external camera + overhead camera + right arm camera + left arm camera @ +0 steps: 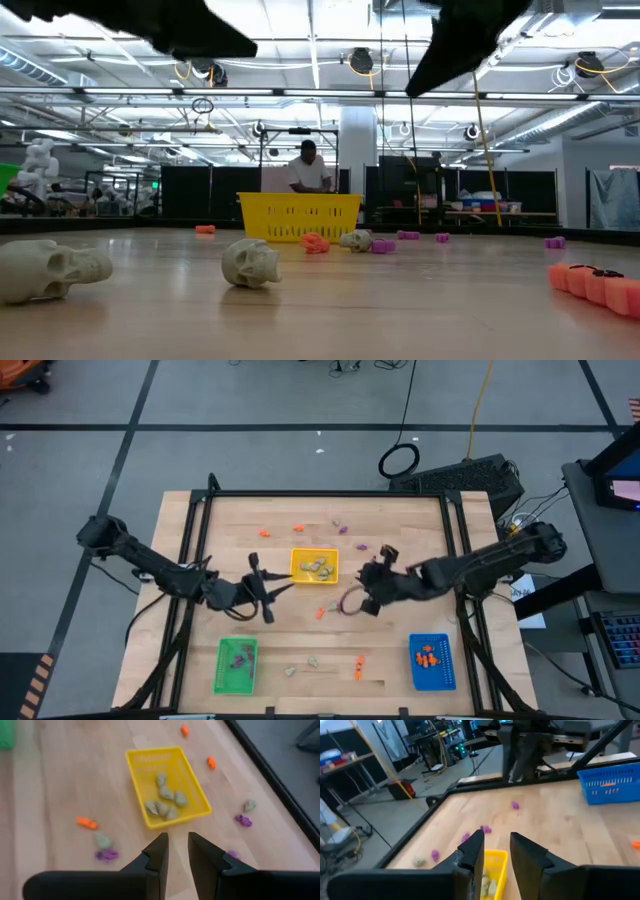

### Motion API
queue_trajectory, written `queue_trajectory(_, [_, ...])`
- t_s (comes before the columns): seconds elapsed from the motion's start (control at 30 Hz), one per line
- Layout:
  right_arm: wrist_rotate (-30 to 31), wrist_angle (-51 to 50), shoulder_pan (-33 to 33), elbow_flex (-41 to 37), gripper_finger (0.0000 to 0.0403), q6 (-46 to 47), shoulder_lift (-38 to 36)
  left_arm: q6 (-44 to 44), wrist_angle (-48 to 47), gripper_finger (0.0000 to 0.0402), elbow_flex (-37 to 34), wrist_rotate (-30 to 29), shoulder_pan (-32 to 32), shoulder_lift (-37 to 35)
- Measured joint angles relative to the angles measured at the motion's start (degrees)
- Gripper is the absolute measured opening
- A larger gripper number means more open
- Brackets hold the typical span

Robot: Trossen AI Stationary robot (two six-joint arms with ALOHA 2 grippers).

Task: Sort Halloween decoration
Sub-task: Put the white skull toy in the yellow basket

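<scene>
- Your wooden surface (400, 540) carries scattered trinkets (359, 664) around the yellow tray (314, 567).
- Left tool (280, 589) and right tool (352, 601) flank it, both parted, empty.
- A person (308, 170) stands behind.

L arm: mid-table, gripper (268, 592) fingers apart | R arm: mid-table, gripper (367, 582) fingers apart

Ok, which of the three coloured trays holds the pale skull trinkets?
The yellow rectangular tray at the table's middle; the green tray holds purple pieces, the blue tray orange ones.
</scene>
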Motion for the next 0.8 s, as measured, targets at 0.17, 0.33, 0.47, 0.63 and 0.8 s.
queue_trajectory(0.17, [-8.6,1.3,-10.7,0.1,0.0059,-8.2,0.0,-4.7,1.8,0.0084,-2.4,-4.4,-0.1,-0.3])
queue_trajectory(0.33, [-15.9,6.7,-22.6,0.1,0.0059,-15.1,0.0,-4.4,5.0,0.0084,-2.4,-9.3,0.7,-0.4])
queue_trajectory(0.47, [-21.1,7.6,-27.1,0.1,0.0059,-16.4,0.1,-5.1,4.2,0.0083,-2.4,-5.4,2.0,-0.4])
queue_trajectory(0.63, [-25.1,3.5,-21.5,-1.4,0.0059,-13.6,-0.2,-5.0,4.1,0.0083,-2.4,-1.5,2.2,-0.4])
queue_trajectory(0.8, [-22.6,3.1,-11.0,-2.3,0.0059,-6.5,-0.1,-5.5,3.0,0.0083,-2.4,0.3,2.2,-0.4])
